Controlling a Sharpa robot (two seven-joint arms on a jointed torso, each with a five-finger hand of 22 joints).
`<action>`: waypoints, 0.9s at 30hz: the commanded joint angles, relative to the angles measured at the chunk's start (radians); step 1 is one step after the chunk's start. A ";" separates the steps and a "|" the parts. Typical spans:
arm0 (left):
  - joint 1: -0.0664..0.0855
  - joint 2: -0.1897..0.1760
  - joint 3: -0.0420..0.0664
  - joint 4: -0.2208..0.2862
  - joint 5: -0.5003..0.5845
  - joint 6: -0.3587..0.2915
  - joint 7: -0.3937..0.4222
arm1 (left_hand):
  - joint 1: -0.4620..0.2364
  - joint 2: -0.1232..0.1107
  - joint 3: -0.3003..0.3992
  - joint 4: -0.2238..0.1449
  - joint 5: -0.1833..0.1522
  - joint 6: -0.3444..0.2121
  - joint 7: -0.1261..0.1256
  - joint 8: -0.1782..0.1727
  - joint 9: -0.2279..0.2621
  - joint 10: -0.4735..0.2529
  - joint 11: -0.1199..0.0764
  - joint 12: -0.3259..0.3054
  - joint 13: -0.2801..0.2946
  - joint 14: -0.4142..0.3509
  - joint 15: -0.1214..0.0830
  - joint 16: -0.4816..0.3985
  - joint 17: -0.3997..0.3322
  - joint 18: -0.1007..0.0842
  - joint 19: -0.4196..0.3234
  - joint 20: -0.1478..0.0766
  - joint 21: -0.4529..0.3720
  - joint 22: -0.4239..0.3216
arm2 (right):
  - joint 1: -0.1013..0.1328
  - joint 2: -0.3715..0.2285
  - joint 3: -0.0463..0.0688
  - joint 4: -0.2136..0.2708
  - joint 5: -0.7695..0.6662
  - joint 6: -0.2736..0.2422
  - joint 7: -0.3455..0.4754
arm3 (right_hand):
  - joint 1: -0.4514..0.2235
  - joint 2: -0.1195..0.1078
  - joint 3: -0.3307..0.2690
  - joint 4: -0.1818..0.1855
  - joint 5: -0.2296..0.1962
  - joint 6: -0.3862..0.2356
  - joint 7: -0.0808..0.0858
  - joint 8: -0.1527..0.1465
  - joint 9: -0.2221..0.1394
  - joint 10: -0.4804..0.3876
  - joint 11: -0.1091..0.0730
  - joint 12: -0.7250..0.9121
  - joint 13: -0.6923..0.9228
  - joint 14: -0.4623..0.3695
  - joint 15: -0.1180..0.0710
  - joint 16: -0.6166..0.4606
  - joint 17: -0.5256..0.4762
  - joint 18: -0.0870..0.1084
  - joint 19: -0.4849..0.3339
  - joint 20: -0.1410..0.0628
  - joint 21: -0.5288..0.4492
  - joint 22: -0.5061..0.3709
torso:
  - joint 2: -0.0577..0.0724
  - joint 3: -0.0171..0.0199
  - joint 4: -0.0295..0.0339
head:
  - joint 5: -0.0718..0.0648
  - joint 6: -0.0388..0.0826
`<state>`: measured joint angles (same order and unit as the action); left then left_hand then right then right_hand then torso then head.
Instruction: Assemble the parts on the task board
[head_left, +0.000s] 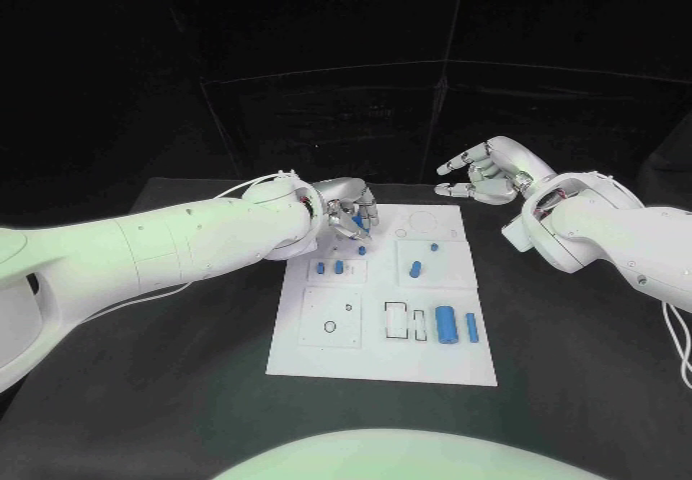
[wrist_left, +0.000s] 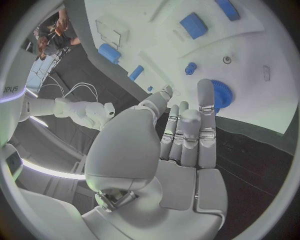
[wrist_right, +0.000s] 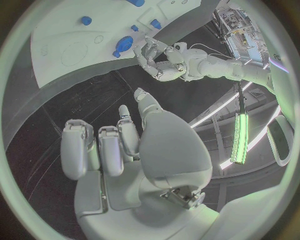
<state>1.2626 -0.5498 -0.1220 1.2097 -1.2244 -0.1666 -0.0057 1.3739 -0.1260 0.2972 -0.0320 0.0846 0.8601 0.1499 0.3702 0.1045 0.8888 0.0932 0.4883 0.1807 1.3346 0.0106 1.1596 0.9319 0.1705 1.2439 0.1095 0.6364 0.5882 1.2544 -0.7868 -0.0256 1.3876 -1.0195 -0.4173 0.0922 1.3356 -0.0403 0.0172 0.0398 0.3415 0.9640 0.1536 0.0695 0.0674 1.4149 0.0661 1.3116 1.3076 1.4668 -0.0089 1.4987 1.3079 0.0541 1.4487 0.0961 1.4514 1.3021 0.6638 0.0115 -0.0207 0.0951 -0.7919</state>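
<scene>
At the board's (head_left: 382, 345) far left corner the left hand (head_left: 348, 214) was poised, its fingers stretched over a blue toothed gear (wrist_left: 220, 93) lying near the board's edge; whether the gear was actually touched or pinched could not be told from the left wrist view, since the fingertips (wrist_left: 205, 90) overlapped it without a clear hold being shown. Beyond the far right corner the right hand (head_left: 480, 175) was held above the table (head_left: 577, 380), nothing in it, fingers loosely curled and apart.

Other blue parts were spread on the board: small pegs (head_left: 329, 267) left of centre, a short cylinder (head_left: 415, 268) in the right upper panel, a block (head_left: 446, 322) and a slim bar (head_left: 470, 326) by the rectangular slots lower right.

The step in hand was judged to be the picking of the gear; a firm pinch on its rim would be called for next, then a carry to its seat, probably the round outline on the far panel.

No readable labels were found on board or parts; partial lettering on the robot's arm was seen at the left wrist view's rim, too cut off to be read.
</scene>
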 joint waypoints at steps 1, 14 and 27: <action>-0.002 0.013 -0.003 -0.018 -0.151 0.007 0.054 | -0.016 -0.001 0.003 -0.005 -0.007 0.020 -0.003 -0.018 -0.012 0.014 -0.002 -0.008 -0.019 0.047 -0.003 0.077 0.081 0.012 0.028 -0.004 0.022 0.013 | 0.002 0.002 0.001 0.001 0.002 0.008 0.006 | -0.007 0.003 -0.003 -0.001 0.004 0.005 0.000 0.001 0.000 -0.007 -0.001 -0.002 0.050 0.070 -0.003 -0.004 0.109 0.002 -0.004 -0.001 -0.007 0.000 | 0.000 -0.0010 0.0012 | -0.003 -0.003; -0.017 0.050 -0.016 -0.066 -0.210 0.095 0.019 | -0.050 0.012 -0.043 0.002 -0.031 0.070 -0.012 -0.057 -0.034 0.028 -0.010 -0.017 -0.063 0.138 -0.011 0.227 0.255 -0.038 0.156 -0.013 0.320 0.311 | 0.002 0.006 0.001 0.000 0.002 0.010 0.009 | -0.003 0.006 -0.002 -0.002 0.010 0.005 0.000 0.000 0.000 -0.007 -0.002 0.000 0.051 0.070 -0.003 -0.004 0.110 0.002 -0.004 -0.002 -0.007 0.000 | -0.001 -0.0013 0.0026 | -0.004 -0.008; -0.024 0.064 -0.017 -0.093 -0.212 0.120 0.004 | -0.024 0.042 -0.018 -0.013 -0.030 0.100 -0.016 -0.072 -0.037 0.059 -0.013 -0.032 -0.086 0.149 -0.016 0.241 0.266 -0.047 0.172 -0.016 0.374 0.369 | 0.002 0.010 0.001 -0.002 0.002 0.011 0.009 | -0.001 0.008 -0.002 -0.003 0.015 0.005 0.000 0.000 0.000 -0.007 -0.002 -0.001 0.051 0.070 -0.003 -0.004 0.110 0.002 -0.004 -0.002 -0.006 0.001 | -0.001 -0.0002 0.0018 | -0.005 -0.009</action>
<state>1.2378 -0.4890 -0.1394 1.1209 -1.4237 -0.0703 0.0075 1.3491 -0.0929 0.2731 -0.0461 0.0581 0.9513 0.1334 0.3013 0.0686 0.9405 0.0801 0.4612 0.0964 1.4635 -0.0014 1.3972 1.1966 0.1388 1.4104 0.0929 1.0070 0.9550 1.2543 -0.7781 -0.0257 1.3853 -1.0195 -0.4120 0.0930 1.3356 -0.0404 0.0173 0.0398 0.3544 0.9640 0.1536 0.0695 0.0674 1.4149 0.0661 1.3117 1.3076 1.4668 -0.0089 1.4987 1.3076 0.0541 1.4489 0.0962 1.4514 1.3022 0.6628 0.0110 -0.0183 0.0903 -0.8015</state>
